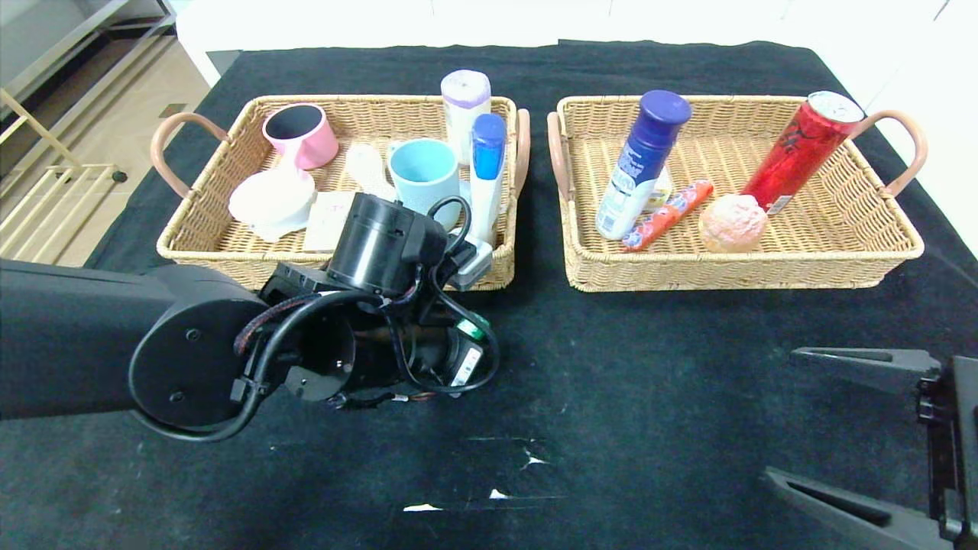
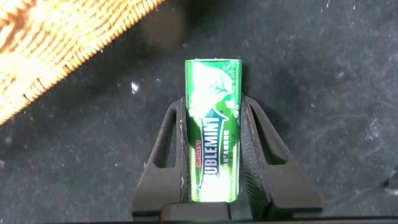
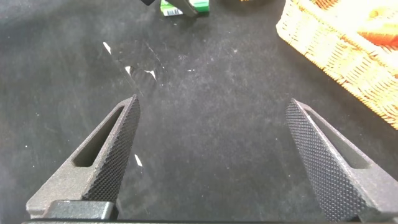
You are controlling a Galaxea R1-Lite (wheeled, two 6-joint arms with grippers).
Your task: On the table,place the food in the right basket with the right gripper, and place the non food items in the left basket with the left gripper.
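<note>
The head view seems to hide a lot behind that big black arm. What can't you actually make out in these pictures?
- Left gripper and its green gum pack: hidden by the arm in the head view.
- Left basket: front contents covered by the arm.
- Right gripper: cut by the head view's edge.
- Small packet behind the blue bottle: mostly hidden.

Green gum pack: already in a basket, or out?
Out: the left claw grips the gum pack above black cloth, beside the left basket.

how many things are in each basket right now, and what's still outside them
left basket: 7
right basket: 5
outside, green gum pack clamped in the left gripper over the table: 1
total: 13
</note>
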